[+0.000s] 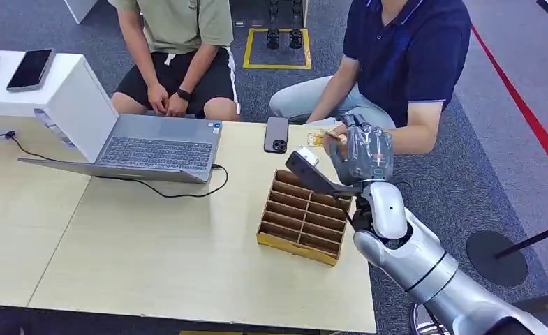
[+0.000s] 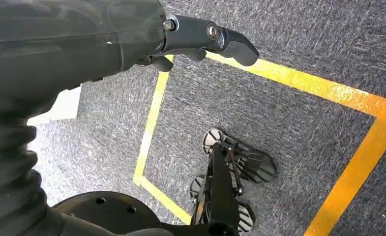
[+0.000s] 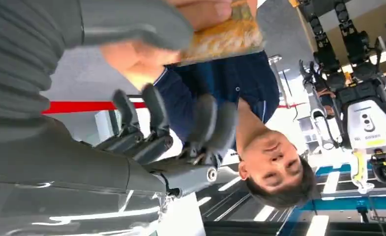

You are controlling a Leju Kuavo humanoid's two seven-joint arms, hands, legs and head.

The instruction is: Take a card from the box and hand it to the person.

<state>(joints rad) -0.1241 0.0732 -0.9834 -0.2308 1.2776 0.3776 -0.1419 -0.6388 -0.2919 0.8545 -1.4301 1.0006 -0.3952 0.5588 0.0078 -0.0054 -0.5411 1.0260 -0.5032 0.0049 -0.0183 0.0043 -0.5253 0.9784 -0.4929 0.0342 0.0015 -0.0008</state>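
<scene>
Two people: seated at the far edge of the worktop [image 1: 152,251]; one in a green shirt [image 1: 180,21] behind the laptop [image 1: 156,150], one in a navy shirt [image 1: 410,49] facing the raised arm.
Worktop: pale wood, carrying the laptop, a box and a phone.
Laptop: open, grey, its cable trailing across the worktop.
Box [image 1: 304,216]: wooden, divided into slots, standing near the worktop's right edge, just below the right robot hand.
Right robot hand [image 1: 365,150]: lifted above the box, thumb and fingers apart, not gripping the card.
Left robot hand [image 2: 200,42]: hanging over grey carpet with yellow tape lines, fingers apart, holding nothing.
Phone [image 1: 276,134]: dark, lying flat beyond the box.
Card [image 3: 222,37]: yellowish, held by the navy-shirted person's fingers [image 3: 200,10].
</scene>
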